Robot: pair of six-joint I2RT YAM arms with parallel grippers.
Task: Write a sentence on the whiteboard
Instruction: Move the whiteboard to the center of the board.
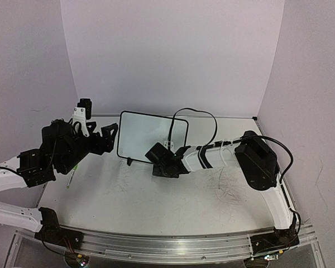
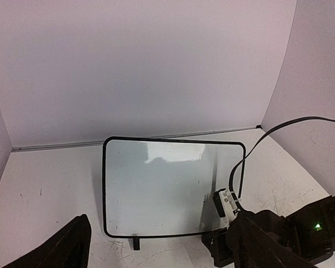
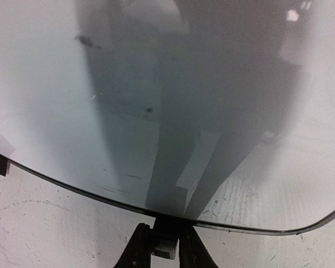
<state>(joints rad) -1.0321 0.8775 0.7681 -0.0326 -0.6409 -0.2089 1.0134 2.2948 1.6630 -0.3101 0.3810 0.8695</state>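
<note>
While the whiteboard (image 1: pixel 148 134) stands upright on its small feet toward the back middle of the scribbled tabletop (image 1: pixel 128 195), an arm waits on either side of it. The left gripper (image 1: pixel 108 137) hovers just beside the board's left edge, touching nothing, and its fingers (image 2: pixel 67 248) are spread wide apart. The right gripper (image 3: pixel 164 237) sits low in front of the board's right half, at the bottom rim of the frame. Its fingers (image 3: pixel 138 251) are drawn close together with a small pale piece between them, but I cannot tell whether they pinch the frame. The board's face shows only reflections and a few faint specks. A black cable (image 1: pixel 192 111) arcs above its right corner.
</note>
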